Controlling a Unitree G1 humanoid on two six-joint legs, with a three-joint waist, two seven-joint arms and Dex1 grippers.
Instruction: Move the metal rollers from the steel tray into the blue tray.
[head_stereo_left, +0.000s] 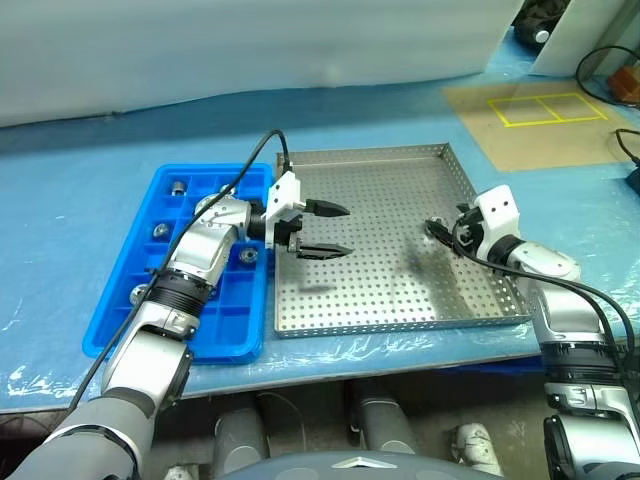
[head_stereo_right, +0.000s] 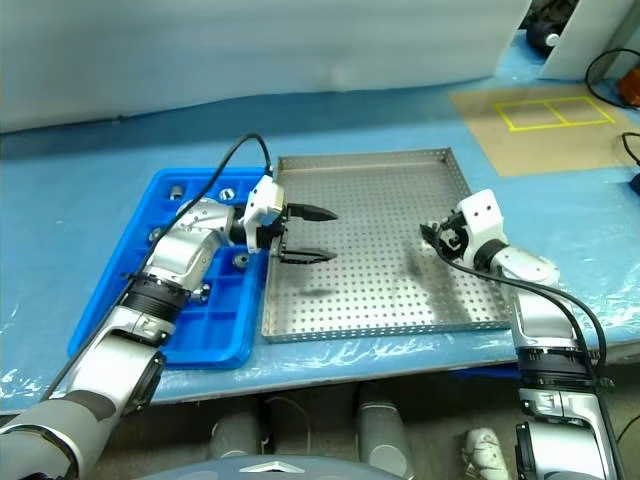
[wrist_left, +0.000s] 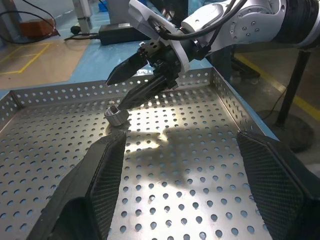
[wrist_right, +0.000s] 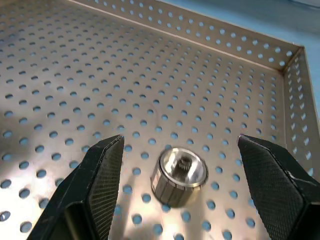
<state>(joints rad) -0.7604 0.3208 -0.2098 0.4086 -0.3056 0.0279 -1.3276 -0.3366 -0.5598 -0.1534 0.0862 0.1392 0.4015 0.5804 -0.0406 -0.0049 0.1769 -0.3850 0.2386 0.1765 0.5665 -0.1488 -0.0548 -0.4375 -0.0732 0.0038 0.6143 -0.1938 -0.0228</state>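
My right claw (wrist_right: 180, 145) wide, roller (wrist_right: 179, 176) lying between its fingers on the steel tray (head_stereo_left: 400, 310), not gripped | my left claw (head_stereo_left: 325, 230) wide, empty, over the tray's left side | more rollers (head_stereo_left: 160, 231) in the blue tray (head_stereo_left: 235, 335)

Two silver-grey metallic arms with black ribbed joint rings, white plastic wrist housings, left gripper (head_stereo_left: 325, 230) and right gripper (wrist_left: 125, 92) each with two black pointed fingers, diamond-textured pads (wrist_right: 102, 177), black cables looping along both forearms
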